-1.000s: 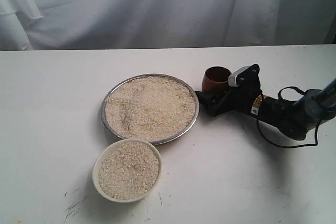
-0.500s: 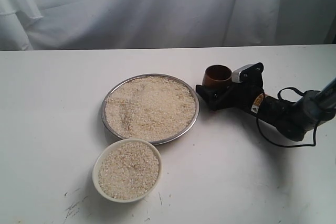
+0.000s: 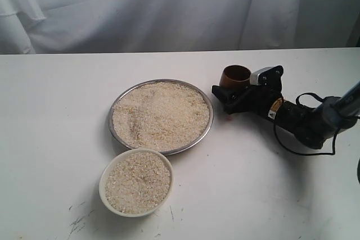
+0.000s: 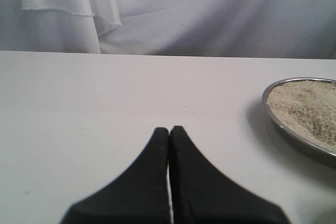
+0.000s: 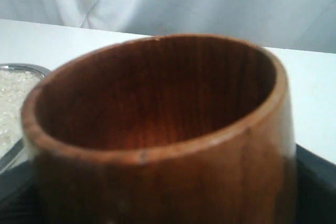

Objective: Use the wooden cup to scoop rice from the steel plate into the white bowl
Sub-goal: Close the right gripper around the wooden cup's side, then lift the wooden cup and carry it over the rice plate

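Observation:
The steel plate (image 3: 111, 117) sits mid-table, heaped with rice (image 3: 160, 115). In front of it, toward the left, stands the white bowl (image 3: 112, 206), filled with rice (image 3: 138, 182). Right of the plate, my right gripper (image 3: 228, 89) lies low over the table, shut on the wooden cup (image 3: 235, 76). The cup (image 5: 157, 129) fills the right wrist view, tilted, its dark inside empty, with a black finger (image 5: 315, 182) at its side. My left gripper (image 4: 169, 128) is shut on nothing over bare table; the plate's rim (image 4: 283, 130) and rice (image 4: 307, 108) show beside it.
A white cloth (image 3: 169, 9) hangs behind the white table. The right arm's black cable (image 3: 292, 147) loops on the table behind the gripper. Dark scuff marks (image 3: 79, 220) lie near the front left edge.
The right gripper has closed in on the wooden cup. The cup has shifted slightly up and to the right in the exterior view. Plate and bowl have not moved.

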{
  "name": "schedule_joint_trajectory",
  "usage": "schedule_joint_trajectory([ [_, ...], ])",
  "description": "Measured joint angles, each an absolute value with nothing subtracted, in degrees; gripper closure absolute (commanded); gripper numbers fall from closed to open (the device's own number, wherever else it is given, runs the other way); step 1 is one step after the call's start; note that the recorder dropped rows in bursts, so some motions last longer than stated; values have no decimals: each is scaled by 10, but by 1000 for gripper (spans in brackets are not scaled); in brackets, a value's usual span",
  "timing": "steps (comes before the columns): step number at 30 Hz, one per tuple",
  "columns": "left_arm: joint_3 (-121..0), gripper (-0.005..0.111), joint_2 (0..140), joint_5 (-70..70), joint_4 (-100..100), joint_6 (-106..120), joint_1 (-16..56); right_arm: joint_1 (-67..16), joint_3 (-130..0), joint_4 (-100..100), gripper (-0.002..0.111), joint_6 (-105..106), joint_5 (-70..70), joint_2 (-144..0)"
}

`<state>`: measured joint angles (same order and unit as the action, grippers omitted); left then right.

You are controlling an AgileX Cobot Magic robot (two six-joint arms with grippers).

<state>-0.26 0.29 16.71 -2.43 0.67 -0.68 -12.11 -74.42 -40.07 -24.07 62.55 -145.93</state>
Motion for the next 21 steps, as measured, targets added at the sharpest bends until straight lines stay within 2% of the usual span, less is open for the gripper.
schedule_joint_trajectory([
  [10, -3, 107, 3, 167, -24, 7, -7, -110, -744, -585, 108, -381, 514, -1380],
  [15, -3, 107, 3, 167, -24, 7, -7, -113, -744, -772, 108, -551, 460, -1236],
  [21, -3, 107, 3, 167, -24, 7, -7, -143, -744, -962, 108, -702, 403, -1146],
])
